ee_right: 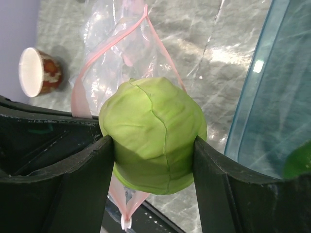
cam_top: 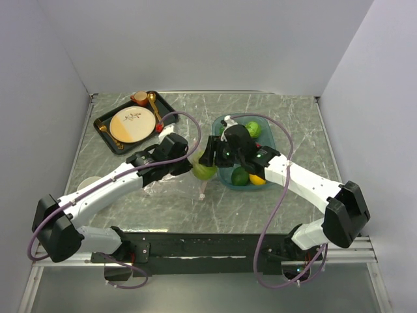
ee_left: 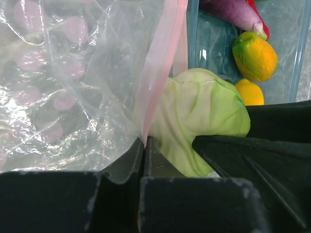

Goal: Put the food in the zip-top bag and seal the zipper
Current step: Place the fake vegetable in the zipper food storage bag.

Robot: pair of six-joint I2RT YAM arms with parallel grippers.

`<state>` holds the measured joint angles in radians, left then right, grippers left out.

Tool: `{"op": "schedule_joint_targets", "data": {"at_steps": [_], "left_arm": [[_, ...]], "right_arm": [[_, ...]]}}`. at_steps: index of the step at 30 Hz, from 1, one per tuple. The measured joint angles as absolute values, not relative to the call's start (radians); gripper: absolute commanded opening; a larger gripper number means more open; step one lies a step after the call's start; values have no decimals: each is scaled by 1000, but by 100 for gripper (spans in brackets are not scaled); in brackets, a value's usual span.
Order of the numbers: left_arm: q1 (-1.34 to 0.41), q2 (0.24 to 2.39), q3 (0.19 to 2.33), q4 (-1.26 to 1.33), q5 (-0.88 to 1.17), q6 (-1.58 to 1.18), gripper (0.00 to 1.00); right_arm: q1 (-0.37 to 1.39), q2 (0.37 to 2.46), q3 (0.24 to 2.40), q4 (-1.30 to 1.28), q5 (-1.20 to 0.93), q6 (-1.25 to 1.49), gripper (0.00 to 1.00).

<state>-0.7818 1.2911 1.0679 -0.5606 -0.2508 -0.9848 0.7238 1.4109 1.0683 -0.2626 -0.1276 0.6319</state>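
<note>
Right pincer [ee_right: 153, 160]: jaws spread wide, to the full width of the toy cabbage [ee_right: 153, 141]. One finger presses each flank and the crown bulges above the fingertips [ee_right: 97, 160]. The cabbage is held clear of the table.

Left pincer [ee_left: 145, 150]: jaws closed to a sliver, with the pink zipper [ee_left: 160, 73] nipped between the tips. The strip climbs straight up from them. The zip-top bag [ee_left: 73, 87] is clear and crinkled, and billows to the left of this pincer. The cabbage sits just right of its tips, hard by the strip; I cannot tell whether they touch.

Beyond the right pincer's fingers the bag mouth gapes in a loop, with pink edge running past both sides of the cabbage. The cabbage is at the mouth; I cannot tell whether it is inside.

The teal tub [ee_right: 272, 97] is just right of the right pincer. In the left wrist view, beyond the cabbage, it holds an eggplant [ee_left: 233, 12], red chili [ee_left: 257, 14], mango [ee_left: 255, 56] and lemon [ee_left: 250, 92].

A ceramic cup [ee_right: 39, 72] stands upright well left of the right pincer. A black tray [cam_top: 104, 130] carrying a plate [cam_top: 132, 124] stands beyond the left pincer.
</note>
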Motion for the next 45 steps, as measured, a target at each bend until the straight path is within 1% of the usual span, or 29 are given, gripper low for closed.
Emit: {"op": "schedule_joint_targets", "data": {"at_steps": [7,11,13,17,21,26,29,30,31,33,34,36,37,39,44,45], "left_arm": [[-783,1270,1068,-561,-247,-989,1],[-783,1262,1070,-561,-247,-989,1],[-783,1261,1072,-561,-247,-989,1],[-783,1261,1076,-561,-247,-990,1],[-783,1261,1076,-559,-245,-989,1],[-783,1261,1078,-556,-241,-990,1],[-783,1259,1078,-552,-241,-990,1],[-783,1259,1078,-549,-241,-989,1],[-783,1258,1078,-546,-241,-989,1],[-783,1256,1079,-542,-241,-989,1],[-783,1255,1079,-542,-241,-990,1],[-783,1252,1079,-541,-241,-990,1],[-783,1251,1079,-540,-240,-990,1],[-783,1247,1079,-539,-240,-990,1],[-783,1242,1079,-538,-241,-990,1],[-783,1242,1079,-538,-241,-991,1]], "right_arm": [[793,1423,1144,-370,75,612,11],[803,1436,1159,-411,138,611,11],[803,1439,1159,-420,149,610,12],[803,1436,1157,-405,134,608,17],[807,1429,1158,-398,105,600,19],[831,1443,1188,-443,129,573,21],[847,1480,1232,-474,167,566,29],[852,1489,1239,-480,180,566,36],[855,1494,1240,-486,190,566,58],[857,1495,1240,-503,200,563,66],[857,1494,1240,-505,203,562,75],[857,1494,1240,-504,202,559,82],[857,1493,1238,-502,201,554,84],[857,1488,1235,-500,192,550,91],[857,1442,1204,-456,139,531,91],[857,1435,1204,-448,122,529,86]]}}
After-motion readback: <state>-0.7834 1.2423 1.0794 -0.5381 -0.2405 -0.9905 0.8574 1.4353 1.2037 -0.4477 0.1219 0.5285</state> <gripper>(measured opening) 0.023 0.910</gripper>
